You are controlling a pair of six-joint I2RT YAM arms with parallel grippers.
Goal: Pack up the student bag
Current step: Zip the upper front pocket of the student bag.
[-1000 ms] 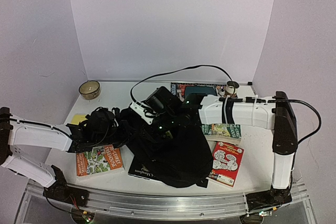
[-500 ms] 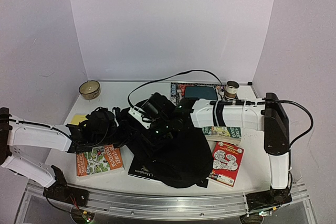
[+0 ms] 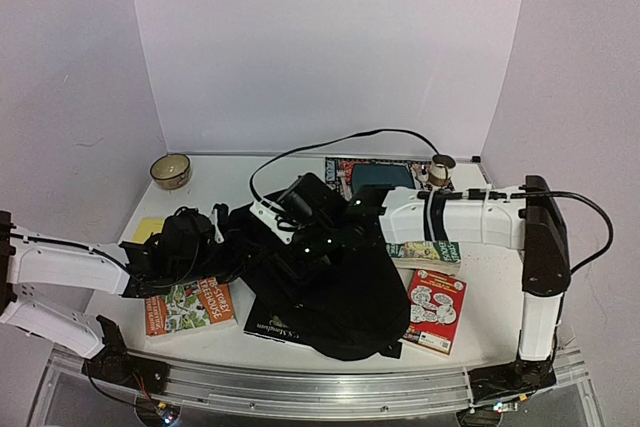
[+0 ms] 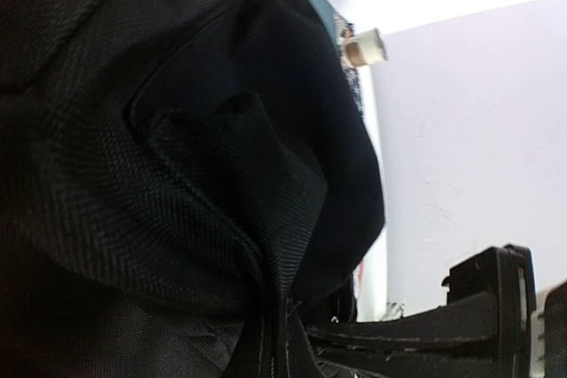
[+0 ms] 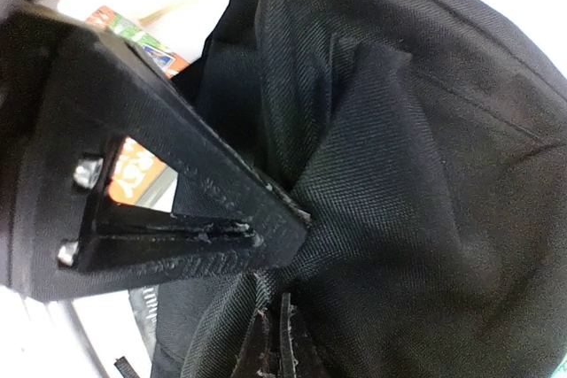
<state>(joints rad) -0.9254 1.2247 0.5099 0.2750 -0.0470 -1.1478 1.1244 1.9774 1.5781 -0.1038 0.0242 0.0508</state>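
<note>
The student bag (image 3: 340, 292), a soft black backpack, lies crumpled at the table's middle and fills both wrist views (image 4: 177, 130) (image 5: 425, 174). My left gripper (image 3: 213, 247) is at the bag's left edge and is shut on a bunched fold of its fabric (image 4: 276, 329); the finger tips show, pinching the cloth. My right gripper (image 3: 303, 244) is over the bag's upper middle. It is shut on a pinch of the bag's fabric (image 5: 288, 285), with one black finger (image 5: 195, 201) lying across the cloth.
An orange and green book (image 3: 188, 305) lies front left, and a black book (image 3: 268, 327) pokes out under the bag. A red book (image 3: 433, 310) and a green book (image 3: 428, 250) lie to the right. Behind are more books (image 3: 345, 167), a teal case (image 3: 380, 177), a small can (image 3: 441, 166), a bowl (image 3: 171, 170) and a yellow note (image 3: 150, 228).
The right gripper's jaws have closed onto the bag's fabric, and its arm has swung a little back and forth over the bag. The left gripper has kept its hold and shifted slightly.
</note>
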